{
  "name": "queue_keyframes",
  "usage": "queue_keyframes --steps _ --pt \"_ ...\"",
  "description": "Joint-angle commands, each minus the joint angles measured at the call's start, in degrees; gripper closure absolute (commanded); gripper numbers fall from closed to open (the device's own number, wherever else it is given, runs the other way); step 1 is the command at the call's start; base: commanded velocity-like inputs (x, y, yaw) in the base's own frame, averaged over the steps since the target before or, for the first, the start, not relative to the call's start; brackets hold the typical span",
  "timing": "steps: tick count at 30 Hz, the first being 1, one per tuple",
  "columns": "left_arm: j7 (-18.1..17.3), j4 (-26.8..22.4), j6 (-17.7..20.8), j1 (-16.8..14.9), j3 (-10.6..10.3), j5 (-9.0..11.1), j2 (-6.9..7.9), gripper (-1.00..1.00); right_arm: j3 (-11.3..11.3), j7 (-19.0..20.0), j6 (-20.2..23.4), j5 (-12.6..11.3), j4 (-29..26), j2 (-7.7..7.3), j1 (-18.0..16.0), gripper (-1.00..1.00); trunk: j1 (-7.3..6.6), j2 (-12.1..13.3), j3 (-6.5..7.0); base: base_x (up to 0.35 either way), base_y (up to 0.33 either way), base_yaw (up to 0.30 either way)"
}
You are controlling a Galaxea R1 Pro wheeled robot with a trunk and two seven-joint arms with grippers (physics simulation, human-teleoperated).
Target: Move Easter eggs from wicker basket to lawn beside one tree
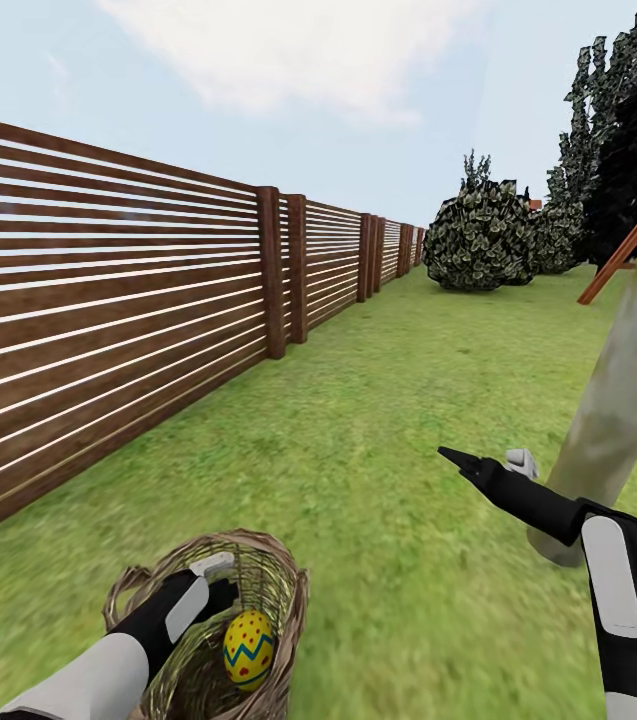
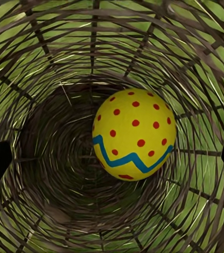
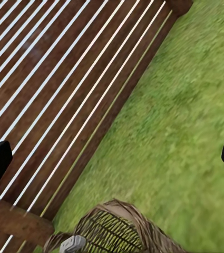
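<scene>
Lawn (image 1: 388, 420): wicker basket (image 1: 278, 585) holds one Easter egg (image 1: 248, 649); left tool (image 1: 220, 580) inside.

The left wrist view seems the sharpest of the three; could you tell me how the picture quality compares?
Left wrist view: the Easter egg is crisp, the wicker basket weave blurs toward the edges. Right wrist view: fence and lawn soft. Head view: even daylight, no strong shadows.

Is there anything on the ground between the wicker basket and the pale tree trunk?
No: in the head view only bare green lawn lies between the round tan wicker basket and the pale mottled tree trunk.
</scene>
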Motion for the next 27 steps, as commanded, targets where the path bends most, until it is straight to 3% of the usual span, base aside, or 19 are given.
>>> queue_keyframes --steps 1,27 --pt "0.51 -0.14 0.14 -0.02 -0.49 0.60 0.05 -1.00 -0.09 0.60 0.24 0.51 -0.01 0.02 -0.04 -1.00 -0.01 -0.03 -0.06 0.019 0.000 0.000" --pt "0.51 -0.11 0.16 -0.02 -0.44 0.60 0.05 -1.00 -0.09 0.60 0.24 0.51 -0.01 -0.11 -0.03 -1.00 -0.01 -0.03 -0.06 -0.014 0.000 0.000"
